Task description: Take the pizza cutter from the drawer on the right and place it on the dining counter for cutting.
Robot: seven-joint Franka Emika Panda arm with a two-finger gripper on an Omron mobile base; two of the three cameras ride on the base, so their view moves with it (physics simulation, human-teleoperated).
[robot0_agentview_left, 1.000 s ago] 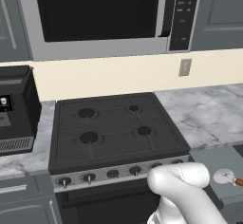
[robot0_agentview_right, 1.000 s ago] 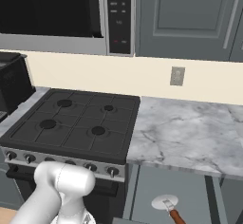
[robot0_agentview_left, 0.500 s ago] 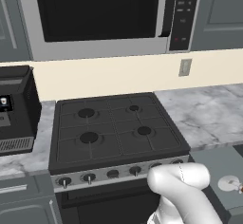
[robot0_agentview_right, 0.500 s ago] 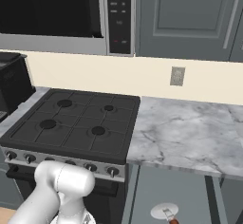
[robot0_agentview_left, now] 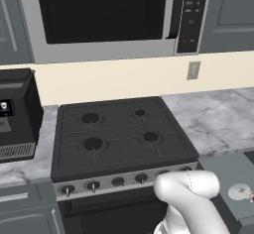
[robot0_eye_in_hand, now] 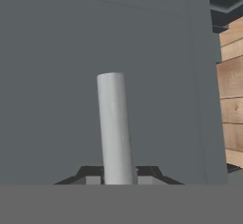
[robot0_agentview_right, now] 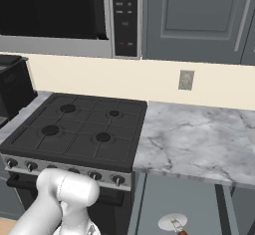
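From the left base view, you see the pizza cutter (robot0_agentview_left: 244, 192) lying in the open drawer (robot0_agentview_left: 225, 171) right of the stove (robot0_agentview_left: 119, 135). The right base view shows it below the marble tabletop (robot0_agentview_right: 199, 142). In the hand view, your hand (robot0_eye_in_hand: 117, 176) is clamped on the drawer's bar handle (robot0_eye_in_hand: 114, 123).

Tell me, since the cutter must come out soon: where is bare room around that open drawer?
Bare marble worktop lies between the stove and the right edge, below the wall outlet. Inside the drawer, grey floor lies bare behind the pizza cutter. The gripper is shut on the drawer handle.
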